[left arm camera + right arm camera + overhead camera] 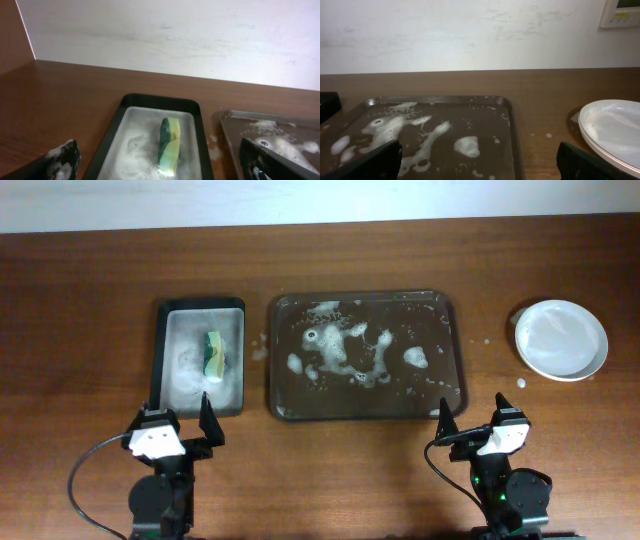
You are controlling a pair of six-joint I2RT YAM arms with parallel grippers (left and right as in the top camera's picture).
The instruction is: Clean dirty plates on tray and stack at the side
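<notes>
The large dark tray (455,360) sits mid-table, holding only white foam patches; it also shows in the right wrist view (510,130). The white plates (561,339) stand stacked on the table at the far right, off the tray, and show at the right edge of the right wrist view (612,127). I cannot tell how many are in the stack. My left gripper (178,425) is open and empty, near the table's front edge below the small tray. My right gripper (470,423) is open and empty, in front of the large tray's right corner.
A smaller dark tray (160,360) full of suds holds a green-yellow sponge (214,355), which stands on its edge in the left wrist view (169,142). Foam spots lie on the table between the trays (259,345) and near the plates (520,384).
</notes>
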